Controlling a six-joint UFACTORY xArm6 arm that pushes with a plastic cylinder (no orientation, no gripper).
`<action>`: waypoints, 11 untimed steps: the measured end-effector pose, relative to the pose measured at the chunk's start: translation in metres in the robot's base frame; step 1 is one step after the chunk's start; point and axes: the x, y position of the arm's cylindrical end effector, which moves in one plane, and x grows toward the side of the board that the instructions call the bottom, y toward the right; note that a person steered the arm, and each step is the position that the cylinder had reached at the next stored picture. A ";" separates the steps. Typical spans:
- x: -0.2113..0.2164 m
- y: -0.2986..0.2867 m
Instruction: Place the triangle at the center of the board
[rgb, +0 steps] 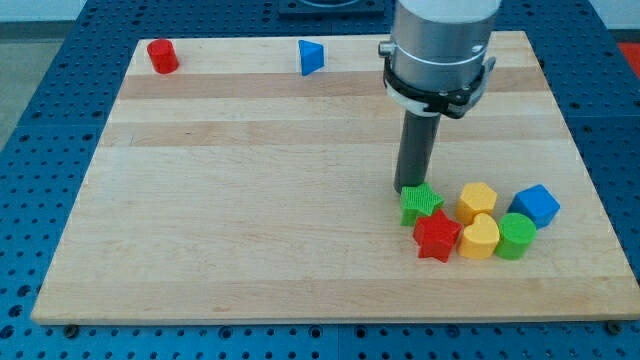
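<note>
The blue triangle (311, 57) sits near the view's top edge of the wooden board (250, 200), a little left of the middle. My tip (408, 190) is far below and to the right of it, touching or just above the top-left of the green star (421, 203). The rod rises from there to the arm's grey body (440, 45).
A red cylinder (162, 55) stands at the top left. At the lower right a cluster holds the green star, a red star (437, 236), a yellow hexagon (478, 201), a yellow heart (480, 238), a green cylinder (516, 236) and a blue cube (536, 205).
</note>
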 end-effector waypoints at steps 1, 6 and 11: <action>-0.029 -0.022; -0.226 0.002; -0.257 -0.086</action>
